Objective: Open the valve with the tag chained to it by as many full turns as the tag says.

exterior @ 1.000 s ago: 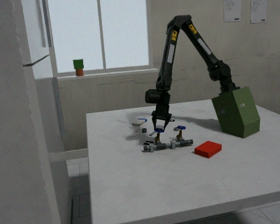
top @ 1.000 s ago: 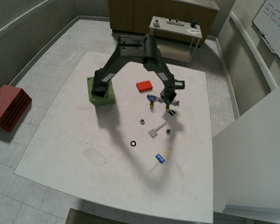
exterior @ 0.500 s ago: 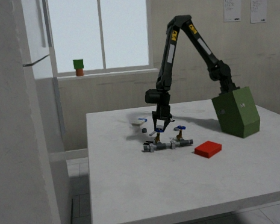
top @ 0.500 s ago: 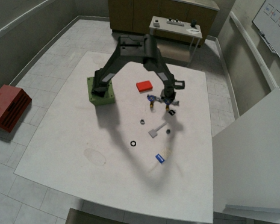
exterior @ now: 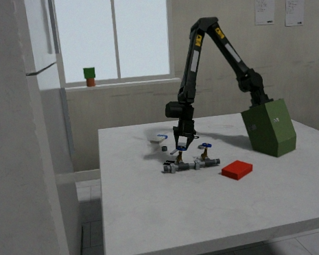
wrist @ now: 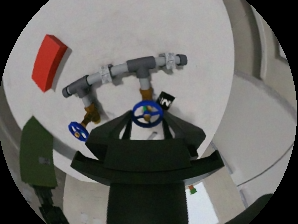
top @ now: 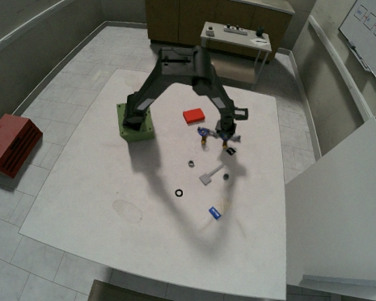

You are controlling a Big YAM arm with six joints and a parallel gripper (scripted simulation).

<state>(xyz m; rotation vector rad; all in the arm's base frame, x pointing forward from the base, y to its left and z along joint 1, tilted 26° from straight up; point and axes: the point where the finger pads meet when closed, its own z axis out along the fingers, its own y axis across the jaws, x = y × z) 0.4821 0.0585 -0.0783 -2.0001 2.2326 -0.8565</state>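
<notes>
A grey pipe (exterior: 189,165) (wrist: 127,70) lies on the white table (top: 108,194) and carries two valves with blue handwheels. A small black tag (top: 230,150) (exterior: 167,162) (wrist: 165,102) lies beside the valve at the pipe's end, away from the red block. My gripper (top: 225,139) (exterior: 182,147) (wrist: 147,113) comes down from above and is shut on that valve's handwheel (exterior: 182,148) (wrist: 148,115). The other handwheel (top: 202,131) (exterior: 206,145) (wrist: 79,129) stands free beside it. The tag's writing is a 2.
A red block (top: 193,116) (exterior: 237,169) (wrist: 49,62) lies near the pipe. The arm's green base (top: 137,129) (exterior: 270,128) stands at the table's side. A grey nut (top: 191,163), a grey paddle (top: 209,175), a black ring (top: 175,192) and a blue card (top: 214,213) lie scattered beyond the valves.
</notes>
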